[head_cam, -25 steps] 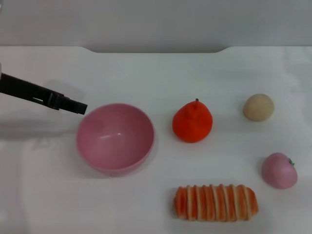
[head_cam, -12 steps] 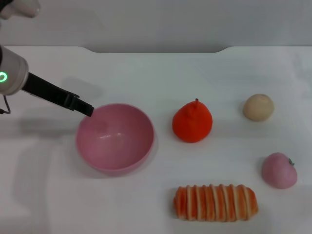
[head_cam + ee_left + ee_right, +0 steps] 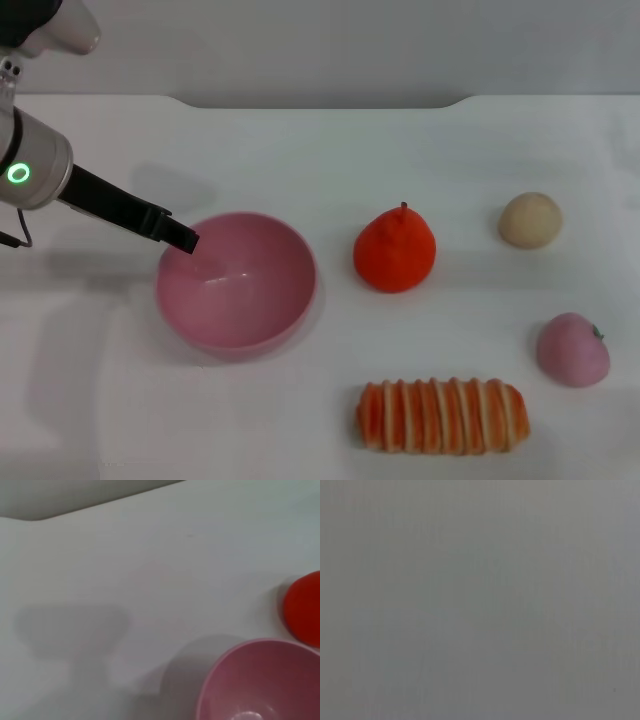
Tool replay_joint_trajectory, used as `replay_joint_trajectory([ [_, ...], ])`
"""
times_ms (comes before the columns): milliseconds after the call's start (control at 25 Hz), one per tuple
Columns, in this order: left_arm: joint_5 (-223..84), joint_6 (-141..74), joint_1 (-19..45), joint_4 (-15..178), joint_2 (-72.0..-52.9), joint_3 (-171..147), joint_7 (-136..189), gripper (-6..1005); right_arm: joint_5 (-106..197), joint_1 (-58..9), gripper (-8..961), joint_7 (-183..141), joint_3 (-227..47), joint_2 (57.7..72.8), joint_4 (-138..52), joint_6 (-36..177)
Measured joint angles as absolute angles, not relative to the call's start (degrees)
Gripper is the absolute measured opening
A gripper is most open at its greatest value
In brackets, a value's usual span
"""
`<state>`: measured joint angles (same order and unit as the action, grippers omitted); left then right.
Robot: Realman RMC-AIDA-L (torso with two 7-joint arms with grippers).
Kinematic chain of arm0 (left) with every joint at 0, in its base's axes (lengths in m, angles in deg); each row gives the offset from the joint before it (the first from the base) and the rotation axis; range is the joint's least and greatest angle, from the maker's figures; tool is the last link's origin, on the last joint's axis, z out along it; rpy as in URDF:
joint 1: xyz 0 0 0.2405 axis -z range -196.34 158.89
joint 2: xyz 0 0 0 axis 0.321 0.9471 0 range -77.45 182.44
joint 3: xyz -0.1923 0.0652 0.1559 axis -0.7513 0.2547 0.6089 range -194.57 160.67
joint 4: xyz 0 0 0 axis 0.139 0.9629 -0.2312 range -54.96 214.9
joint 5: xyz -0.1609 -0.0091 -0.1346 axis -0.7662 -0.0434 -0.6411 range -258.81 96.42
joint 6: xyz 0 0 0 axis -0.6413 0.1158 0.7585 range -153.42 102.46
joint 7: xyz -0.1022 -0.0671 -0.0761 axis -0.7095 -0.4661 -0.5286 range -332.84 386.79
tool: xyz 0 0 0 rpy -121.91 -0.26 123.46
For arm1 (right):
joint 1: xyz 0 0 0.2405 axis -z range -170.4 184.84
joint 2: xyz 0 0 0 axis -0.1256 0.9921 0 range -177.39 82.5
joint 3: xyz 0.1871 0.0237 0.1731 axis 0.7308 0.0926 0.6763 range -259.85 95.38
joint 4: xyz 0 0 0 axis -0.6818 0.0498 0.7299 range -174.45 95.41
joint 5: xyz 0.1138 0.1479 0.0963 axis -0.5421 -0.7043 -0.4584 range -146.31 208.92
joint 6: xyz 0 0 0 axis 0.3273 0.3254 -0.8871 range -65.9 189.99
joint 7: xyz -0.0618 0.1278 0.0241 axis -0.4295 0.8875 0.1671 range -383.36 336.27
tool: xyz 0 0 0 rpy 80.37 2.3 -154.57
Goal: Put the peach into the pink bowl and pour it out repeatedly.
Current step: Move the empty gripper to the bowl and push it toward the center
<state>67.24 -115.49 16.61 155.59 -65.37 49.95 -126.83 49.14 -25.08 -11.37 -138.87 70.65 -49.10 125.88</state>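
The pink bowl stands upright and empty on the white table, left of centre. It also shows in the left wrist view. The peach lies on the table at the far right, well away from the bowl. My left gripper reaches in from the left, its black tip at the bowl's far-left rim and holding nothing that I can see. My right gripper is out of view; the right wrist view shows only plain grey.
An orange-red fruit with a stem stands just right of the bowl and shows in the left wrist view. A beige ball lies at the back right. A striped bread roll lies at the front.
My left arm has come in from the left edge and its tip has moved right and slightly down, onto the bowl's rim. Nothing else has moved.
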Motion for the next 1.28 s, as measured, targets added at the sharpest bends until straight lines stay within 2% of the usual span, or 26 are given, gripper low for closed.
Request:
replay_joint_trajectory([
  [1280,69.5,-106.8,16.6,145.1,-65.37,52.3,-126.5,609,49.3,-25.6,534,-11.4,-139.5,70.9,-48.7,126.0],
])
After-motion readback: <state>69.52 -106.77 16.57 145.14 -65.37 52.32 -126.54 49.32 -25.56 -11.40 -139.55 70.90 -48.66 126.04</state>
